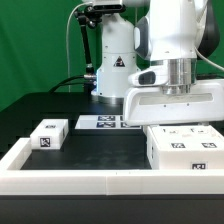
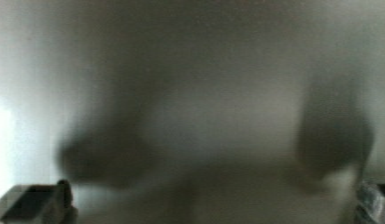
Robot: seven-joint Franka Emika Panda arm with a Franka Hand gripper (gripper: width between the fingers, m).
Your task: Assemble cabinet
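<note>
My gripper's large white hand body (image 1: 172, 105) hangs in the air at the exterior view's right. My gripper (image 1: 178, 90) is open, and the fingertips are hidden. Below it the cabinet's white tagged body rests on the table. A small white tagged block (image 1: 48, 133) lies at the exterior view's left. The wrist view is filled by a blurred pale surface (image 2: 198, 110) very close to the camera. The dark fingers (image 2: 38, 200) show only at its edges, set wide apart.
The marker board (image 1: 105, 122) lies flat near the robot's base. A long white rail (image 1: 90, 181) runs along the table's front and turns back at the exterior view's left. The table top is black, with a green backdrop behind.
</note>
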